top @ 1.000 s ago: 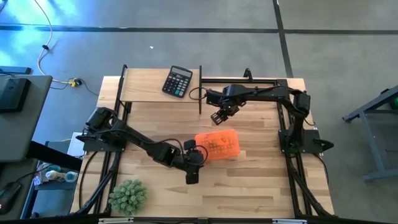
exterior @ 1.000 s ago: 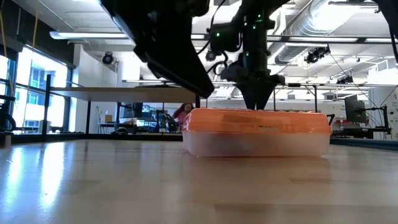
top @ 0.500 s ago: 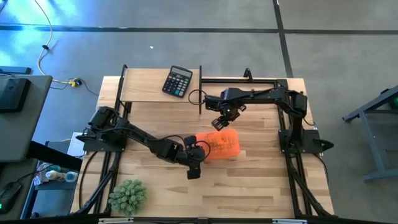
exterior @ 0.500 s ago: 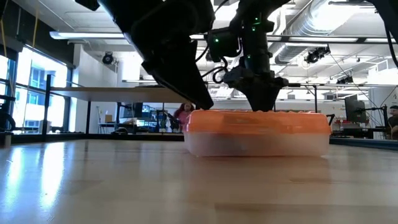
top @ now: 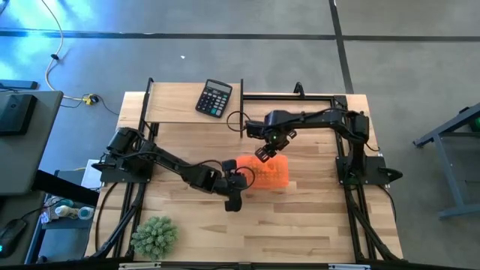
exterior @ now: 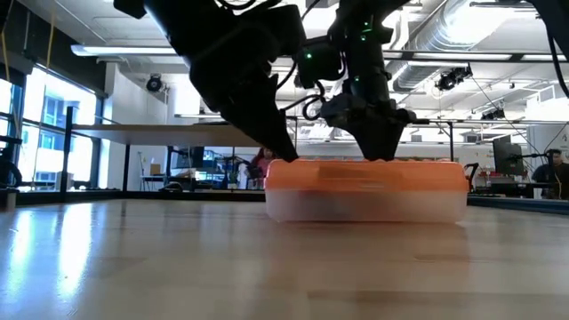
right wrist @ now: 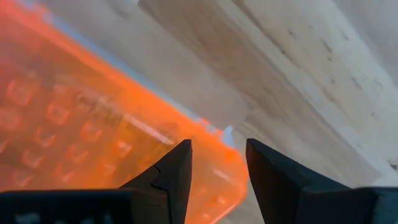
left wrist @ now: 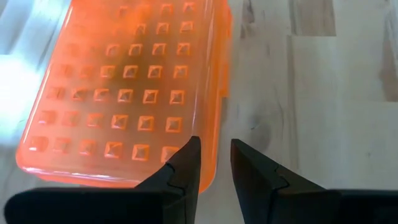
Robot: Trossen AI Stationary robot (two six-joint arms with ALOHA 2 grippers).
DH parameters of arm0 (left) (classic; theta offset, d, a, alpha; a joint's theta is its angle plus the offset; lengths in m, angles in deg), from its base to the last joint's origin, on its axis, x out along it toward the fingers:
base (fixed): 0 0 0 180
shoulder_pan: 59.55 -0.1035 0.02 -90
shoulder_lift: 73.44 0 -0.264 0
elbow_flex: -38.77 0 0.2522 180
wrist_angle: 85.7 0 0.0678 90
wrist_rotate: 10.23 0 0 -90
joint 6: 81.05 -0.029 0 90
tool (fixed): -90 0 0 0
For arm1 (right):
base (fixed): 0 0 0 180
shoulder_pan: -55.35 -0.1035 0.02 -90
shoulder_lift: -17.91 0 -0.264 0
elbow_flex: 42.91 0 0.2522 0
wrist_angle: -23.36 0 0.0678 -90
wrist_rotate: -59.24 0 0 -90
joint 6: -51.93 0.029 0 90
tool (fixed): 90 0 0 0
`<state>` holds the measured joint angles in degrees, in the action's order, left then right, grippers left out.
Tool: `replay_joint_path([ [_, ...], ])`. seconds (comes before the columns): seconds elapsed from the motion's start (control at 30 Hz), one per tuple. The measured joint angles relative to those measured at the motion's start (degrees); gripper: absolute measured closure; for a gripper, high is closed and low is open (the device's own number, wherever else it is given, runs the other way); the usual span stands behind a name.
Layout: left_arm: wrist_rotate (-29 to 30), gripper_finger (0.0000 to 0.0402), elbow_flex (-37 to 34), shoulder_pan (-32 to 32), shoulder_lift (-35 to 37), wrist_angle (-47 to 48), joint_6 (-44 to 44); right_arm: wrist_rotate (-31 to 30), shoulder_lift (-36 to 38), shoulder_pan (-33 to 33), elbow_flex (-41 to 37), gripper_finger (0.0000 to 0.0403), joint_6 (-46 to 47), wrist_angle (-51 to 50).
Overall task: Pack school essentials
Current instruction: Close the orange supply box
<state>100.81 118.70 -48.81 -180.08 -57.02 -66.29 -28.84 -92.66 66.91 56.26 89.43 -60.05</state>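
Orange lidded box (exterior: 366,188) sits shut mid-bench (top: 300,217). The left tool (left wrist: 214,163), slightly parted and empty, has closed in on its near edge; behind, the right tool (right wrist: 217,163), also parted and empty, has dropped onto the far corner. Packing looks finished.

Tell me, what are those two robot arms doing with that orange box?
Both arms are working on a closed orange box in the middle of the table. The left gripper is at one edge of its lid, fingers slightly apart, and the right gripper is open over a far corner. A calculator and a spiky plant sit off to the side.
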Motion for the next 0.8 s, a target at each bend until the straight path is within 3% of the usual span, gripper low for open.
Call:
replay_joint_path([
  [0.4,1.7,0.0323,0.0,-0.3,0.0,0.9,0.0,1.7,-0.1,-1.0,0.0,0.0259,1.1,-1.2],
  [0.8,-0.8,0.0323,-0.1,-0.2,0.5,0.8,1.6,-0.4,-0.1,-0.7,0.0,0.0259,-2.0,-1.3],
])
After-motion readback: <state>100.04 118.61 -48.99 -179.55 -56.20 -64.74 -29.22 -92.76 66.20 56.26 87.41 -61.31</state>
